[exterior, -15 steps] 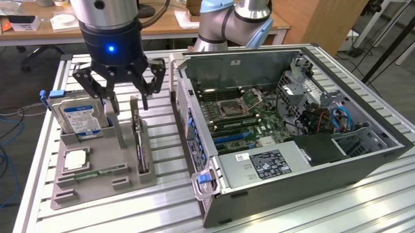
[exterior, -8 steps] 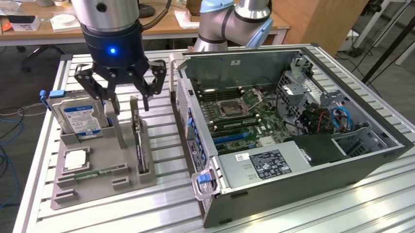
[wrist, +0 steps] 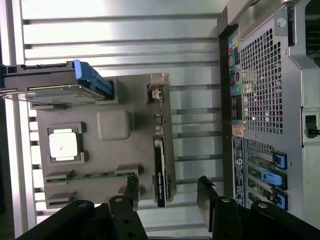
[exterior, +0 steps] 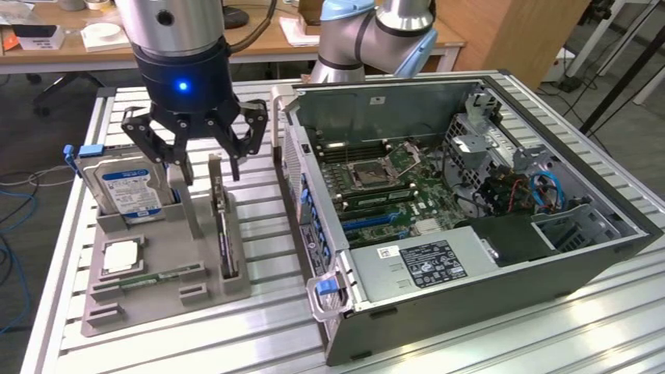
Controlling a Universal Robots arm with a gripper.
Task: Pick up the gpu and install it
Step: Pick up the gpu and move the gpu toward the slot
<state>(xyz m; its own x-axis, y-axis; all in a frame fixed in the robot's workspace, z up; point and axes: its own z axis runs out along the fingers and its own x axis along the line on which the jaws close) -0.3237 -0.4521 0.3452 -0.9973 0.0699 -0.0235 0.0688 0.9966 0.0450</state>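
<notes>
The gpu (exterior: 223, 227) is a thin dark card standing on edge in a slot of the grey holder tray (exterior: 156, 300). Its silver bracket is at the far end. My gripper (exterior: 205, 173) hangs open just above that far end, its black fingers (exterior: 171, 156) spread to either side of the card and touching nothing. In the wrist view the gpu (wrist: 160, 167) appears edge-on below my gripper (wrist: 168, 192), closer to one of the fingers (wrist: 131, 190) than to the other. Nothing is held.
The open computer case (exterior: 540, 257) lies at the exterior view's right, with its motherboard (exterior: 374, 183) and blue expansion slots (exterior: 359, 224) exposed. In the tray are a hard drive (exterior: 130, 191), a processor chip (exterior: 123, 255) and a memory stick (exterior: 156, 275). The table is slatted aluminium (exterior: 519, 343).
</notes>
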